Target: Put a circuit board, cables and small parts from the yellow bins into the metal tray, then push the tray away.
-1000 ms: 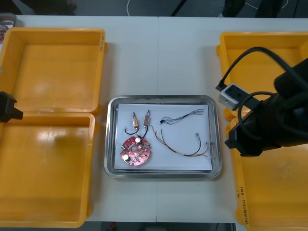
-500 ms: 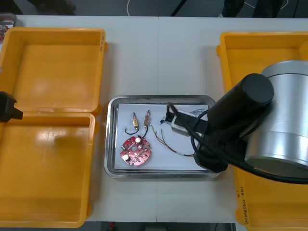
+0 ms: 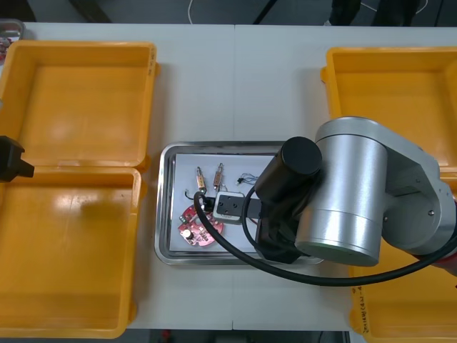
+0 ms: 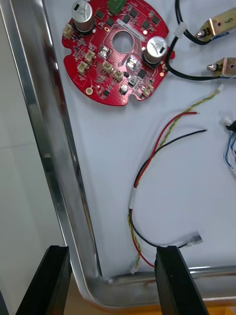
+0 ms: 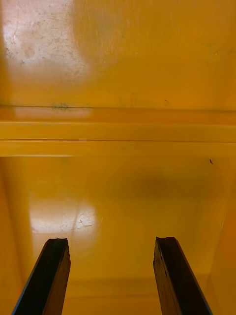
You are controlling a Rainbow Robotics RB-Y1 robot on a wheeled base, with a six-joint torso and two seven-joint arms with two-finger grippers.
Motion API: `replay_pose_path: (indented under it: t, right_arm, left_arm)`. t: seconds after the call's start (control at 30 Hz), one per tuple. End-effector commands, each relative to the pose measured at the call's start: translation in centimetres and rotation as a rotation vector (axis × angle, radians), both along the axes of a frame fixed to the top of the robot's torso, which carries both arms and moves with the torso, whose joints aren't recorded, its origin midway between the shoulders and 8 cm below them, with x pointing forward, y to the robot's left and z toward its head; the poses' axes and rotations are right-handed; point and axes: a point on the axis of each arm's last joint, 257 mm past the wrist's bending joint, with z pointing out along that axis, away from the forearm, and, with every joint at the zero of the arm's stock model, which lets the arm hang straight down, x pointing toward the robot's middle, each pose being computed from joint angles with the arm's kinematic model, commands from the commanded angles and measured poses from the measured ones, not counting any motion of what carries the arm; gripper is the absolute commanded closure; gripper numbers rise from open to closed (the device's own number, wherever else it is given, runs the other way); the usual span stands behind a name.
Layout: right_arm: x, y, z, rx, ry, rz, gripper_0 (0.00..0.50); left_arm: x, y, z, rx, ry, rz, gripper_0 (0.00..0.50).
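The right arm (image 3: pixel 357 200) reaches in from 3 o'clock, bent low across the tray (image 3: pixel 166 214), its silver joint covering the tray's right half. The right jaws are released and empty, straddling a rim corner. One finger (image 4: pixel 172 280) is inside by the cable (image 4: pixel 147 167) end, the other outside over the worktop (image 4: pixel 19 147). The tray lies mid-worktop, long axis 9 to 3. The board (image 3: pixel 200 227) sits at its 8 o'clock. Two small parts (image 3: pixel 201 179) at the board's 12 run roughly 6 to 12. At 9 o'clock the left arm (image 3: pixel 13 158) waits, left jaws released over a bin (image 5: pixel 118 74).
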Motion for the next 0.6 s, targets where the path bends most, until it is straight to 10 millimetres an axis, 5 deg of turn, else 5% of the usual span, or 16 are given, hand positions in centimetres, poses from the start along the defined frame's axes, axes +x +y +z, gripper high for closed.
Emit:
replay_pose_path:
  t: [0.03, 0.6]
  right_arm:
    - [-0.3, 3.0, 0.1, -0.010, -0.029, 0.130, 0.000]
    - [-2.1, 4.2, -4.4, -0.102, -0.024, 0.186, 0.000]
  left_arm:
    - [-0.4, 1.6, 1.6, 0.075, -0.024, -0.043, 0.000]
    - [-0.4, 1.6, 1.6, 0.075, -0.024, -0.043, 0.000]
